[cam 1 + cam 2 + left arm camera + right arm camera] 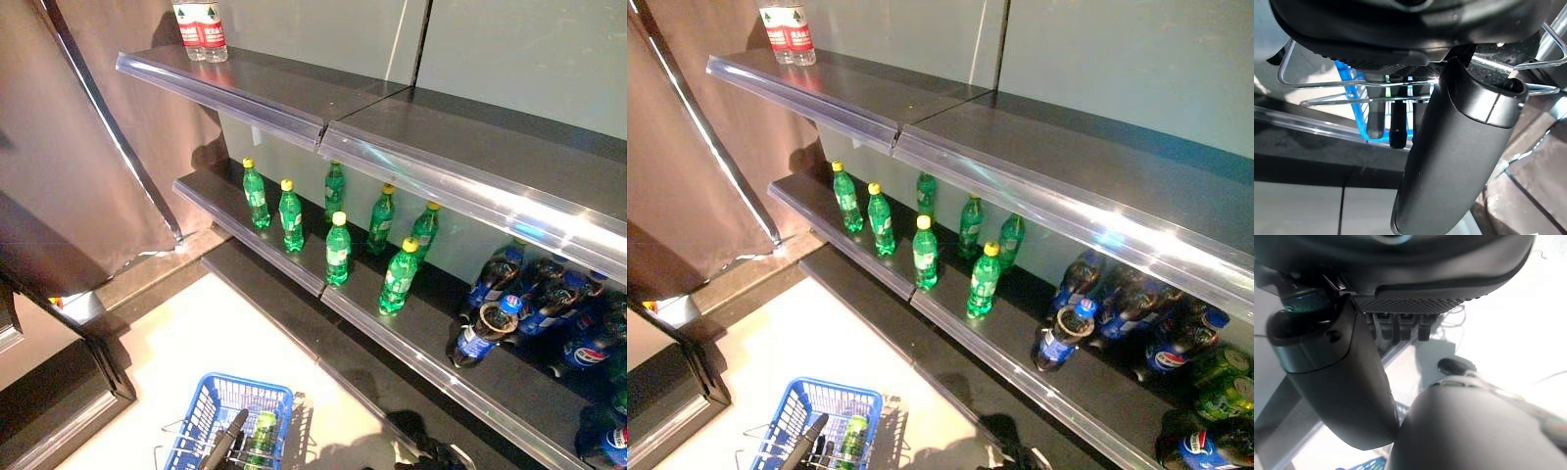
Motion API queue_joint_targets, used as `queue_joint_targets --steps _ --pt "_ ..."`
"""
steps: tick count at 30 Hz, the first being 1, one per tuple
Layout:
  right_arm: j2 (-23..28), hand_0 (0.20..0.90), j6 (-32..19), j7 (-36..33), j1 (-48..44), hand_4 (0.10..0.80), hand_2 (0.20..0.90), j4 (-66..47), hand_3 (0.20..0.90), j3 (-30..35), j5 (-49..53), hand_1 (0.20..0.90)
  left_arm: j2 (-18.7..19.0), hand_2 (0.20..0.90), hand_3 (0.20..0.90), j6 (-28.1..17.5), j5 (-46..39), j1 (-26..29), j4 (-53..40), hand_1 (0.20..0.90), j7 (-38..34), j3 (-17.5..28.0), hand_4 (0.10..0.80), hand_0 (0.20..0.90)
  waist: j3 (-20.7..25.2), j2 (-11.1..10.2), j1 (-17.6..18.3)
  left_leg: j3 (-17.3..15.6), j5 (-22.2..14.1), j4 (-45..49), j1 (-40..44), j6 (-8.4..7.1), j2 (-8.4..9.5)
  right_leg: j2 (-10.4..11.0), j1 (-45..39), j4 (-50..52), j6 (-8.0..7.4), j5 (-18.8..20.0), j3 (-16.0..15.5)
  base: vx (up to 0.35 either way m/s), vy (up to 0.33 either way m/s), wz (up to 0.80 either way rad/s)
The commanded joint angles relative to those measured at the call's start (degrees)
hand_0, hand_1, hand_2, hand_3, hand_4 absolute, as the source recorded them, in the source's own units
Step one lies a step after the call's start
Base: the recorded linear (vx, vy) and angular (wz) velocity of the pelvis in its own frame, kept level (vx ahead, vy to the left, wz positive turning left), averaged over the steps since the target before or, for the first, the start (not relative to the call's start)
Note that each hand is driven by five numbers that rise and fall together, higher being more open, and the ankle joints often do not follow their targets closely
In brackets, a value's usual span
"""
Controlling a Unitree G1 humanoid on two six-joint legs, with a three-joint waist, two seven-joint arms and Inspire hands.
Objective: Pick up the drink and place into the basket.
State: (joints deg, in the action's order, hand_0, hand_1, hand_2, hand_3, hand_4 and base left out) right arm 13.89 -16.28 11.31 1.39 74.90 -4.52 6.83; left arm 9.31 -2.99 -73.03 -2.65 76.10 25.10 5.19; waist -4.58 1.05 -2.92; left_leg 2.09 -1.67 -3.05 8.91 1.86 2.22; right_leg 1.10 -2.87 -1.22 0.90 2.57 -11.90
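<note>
A blue basket with a wire handle hangs low in front of me. A green drink bottle lies inside it. My left hand is at the handle, and in the left wrist view its fingers hook round the wire. More green bottles with yellow caps stand on the middle shelf, further off. My right hand shows in its own wrist view, fingers relaxed with nothing between them and the thumb.
Dark cola bottles with blue labels lie and stand at the right of the middle shelf. Two water bottles stand on the top shelf. A dark curtain hangs at the left. A low black ledge runs under the shelves.
</note>
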Motion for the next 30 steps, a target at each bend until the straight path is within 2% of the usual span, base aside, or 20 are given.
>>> queue_joint_targets --steps 1,5,7,12,17,24,30 --pt "1.06 0.9 -4.68 3.06 -4.8 0.8 0.9 -2.61 0.9 -0.59 3.98 0.9 0.41 0.3 0.2 -2.74 2.46 2.72 -2.09 0.3 0.64 1.89 0.1 0.3 1.71 -2.01 -0.26 -5.67 -2.8 3.85 -1.55 -0.85 3.81 0.07 -4.51 -2.47 -2.62 -1.55 4.32 0.0 0.0 0.0" --pt "1.22 0.9 -7.69 5.41 -5.41 0.8 0.9 -7.46 0.9 -2.7 3.92 0.9 0.89 0.3 0.2 -4.12 7.45 2.36 -2.2 0.3 -3.96 1.34 0.1 0.3 1.7 -2.24 -0.51 -5.49 -2.8 3.98 -1.77 -0.66 3.87 0.08 -4.41 -2.55 -2.68 -1.36 4.36 0.0 0.0 0.0" --pt "1.28 0.9 -7.57 6.42 -5.55 0.8 0.9 -9.89 0.9 -3.71 4.62 0.9 1.01 0.3 0.2 -4.16 8.02 2.27 -2.32 0.3 -5.39 1.32 0.1 0.3 1.69 -2.34 -0.56 -5.42 -2.76 4.1 -1.92 -0.65 3.89 0.08 -4.34 -2.57 -2.65 -1.31 4.44 0.0 0.0 0.0" --pt "1.8 0.9 -4.66 8.67 -4.49 0.8 0.9 -27.04 0.9 -8.65 7.19 0.9 1.04 0.3 0.2 -4.28 10.34 0.96 -4.28 0.3 -7.59 0.82 0.1 0.3 1.74 -2.79 -0.56 -5.02 -2.42 4.19 -2.36 -0.57 3.96 0.0 -4.13 -2.85 -2.7 -0.94 4.64 0.0 0.0 0.0" --pt "2.9 0.9 -2.66 5.69 -2.83 0.8 0.9 -43.69 0.9 -10.89 8.42 0.9 0.6 0.3 0.2 -4.18 10.58 -0.53 -6.81 0.3 -8.83 0.52 0.1 0.3 1.69 -3.05 0.03 -4.77 -2.17 4.08 -2.57 -0.56 4.0 -0.06 -3.84 -2.9 -2.8 -0.75 4.89 0.0 0.0 0.0" --pt "4.73 0.9 -5.41 3.14 -1.83 0.8 0.9 -56.93 0.9 -9.57 8.28 0.9 0.11 0.3 0.2 -3.92 10.01 -2.16 -9.06 0.3 -9.83 0.75 0.1 0.3 1.73 -2.77 0.6 -4.17 -1.79 3.42 -2.62 -0.41 4.18 -0.04 -3.32 -2.76 -3.14 -0.62 5.14 0.0 0.0 0.0" --pt "6.55 0.9 -11.32 1.37 -1.19 0.8 0.9 -63.28 0.9 -6.52 8.2 0.9 0.03 0.3 0.2 -3.59 10.11 -3.23 -9.14 0.3 -9.3 1.52 0.1 0.3 1.91 -2.48 0.73 -3.72 -1.29 2.23 -2.37 -0.34 4.22 -0.03 -3.16 -2.97 -3.43 -0.51 4.92 0.001 0.003 0.01"
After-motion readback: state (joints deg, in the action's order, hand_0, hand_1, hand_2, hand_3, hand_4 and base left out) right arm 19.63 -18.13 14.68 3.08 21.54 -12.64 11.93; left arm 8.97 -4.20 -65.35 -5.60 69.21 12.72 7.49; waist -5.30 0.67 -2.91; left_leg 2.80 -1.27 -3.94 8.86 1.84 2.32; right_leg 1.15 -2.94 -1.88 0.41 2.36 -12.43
